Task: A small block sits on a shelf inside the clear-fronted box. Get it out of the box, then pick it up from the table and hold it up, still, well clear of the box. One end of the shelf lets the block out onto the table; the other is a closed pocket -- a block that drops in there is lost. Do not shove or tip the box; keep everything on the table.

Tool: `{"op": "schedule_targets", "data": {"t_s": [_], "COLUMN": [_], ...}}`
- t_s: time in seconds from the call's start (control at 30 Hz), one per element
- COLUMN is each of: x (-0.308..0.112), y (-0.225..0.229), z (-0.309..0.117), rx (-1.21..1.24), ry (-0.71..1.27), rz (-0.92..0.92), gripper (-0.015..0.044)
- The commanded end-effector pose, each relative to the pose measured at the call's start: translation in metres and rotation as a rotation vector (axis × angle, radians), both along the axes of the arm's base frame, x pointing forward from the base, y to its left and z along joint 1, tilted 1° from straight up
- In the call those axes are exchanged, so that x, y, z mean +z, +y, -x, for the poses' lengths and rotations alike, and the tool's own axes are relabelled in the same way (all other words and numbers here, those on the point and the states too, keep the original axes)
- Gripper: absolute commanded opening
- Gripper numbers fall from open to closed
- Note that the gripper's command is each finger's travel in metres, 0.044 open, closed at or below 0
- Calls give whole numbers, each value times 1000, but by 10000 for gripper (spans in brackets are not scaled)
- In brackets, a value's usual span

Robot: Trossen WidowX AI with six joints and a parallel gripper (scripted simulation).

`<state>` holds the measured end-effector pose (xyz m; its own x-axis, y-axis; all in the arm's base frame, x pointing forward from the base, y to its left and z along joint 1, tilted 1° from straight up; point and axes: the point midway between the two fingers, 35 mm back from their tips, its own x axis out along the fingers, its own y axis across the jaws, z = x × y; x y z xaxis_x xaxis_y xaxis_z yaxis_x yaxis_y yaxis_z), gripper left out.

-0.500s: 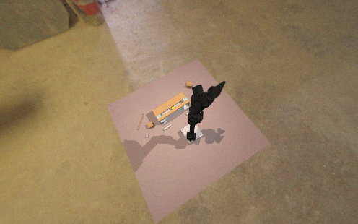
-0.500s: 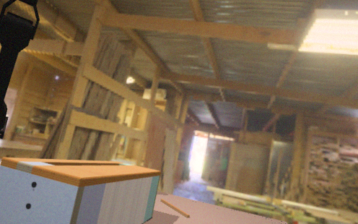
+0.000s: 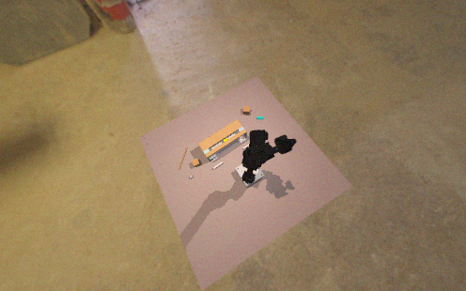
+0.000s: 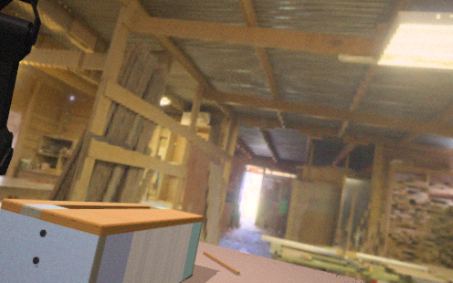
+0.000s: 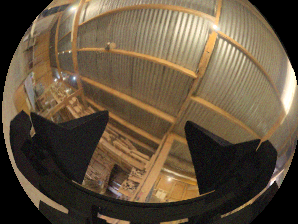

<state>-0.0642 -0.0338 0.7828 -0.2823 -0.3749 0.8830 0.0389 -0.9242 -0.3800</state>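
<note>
Yellow block [image 3: 225, 140] shows through slot in top of box [image 3: 219, 136] [image 4: 151, 220], presumably on shelf. Gripper [image 3: 292, 143] [image 5: 148, 120] well apart from box, fingers wide open, nothing between. Block looks light, stiff, likely hard to break (slipperiness anyone's guess). Once out on table, best grip: opposite side faces, mid-height, square, gentle squeeze. Exit end cannot be told here.
</note>
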Motion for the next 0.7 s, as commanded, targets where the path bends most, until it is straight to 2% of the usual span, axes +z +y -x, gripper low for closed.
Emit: {"op": "schedule_targets", "data": {"t_s": [0.0, 0.33, 0.67], "x": [-4, -31, -85], "y": [58, 176, 299], "z": [36, 64, 42], "rx": [-191, -607, -1048], "ry": [-53, -167, -298], "rz": [126, 324, 562], "gripper": [400, 400, 400]}}
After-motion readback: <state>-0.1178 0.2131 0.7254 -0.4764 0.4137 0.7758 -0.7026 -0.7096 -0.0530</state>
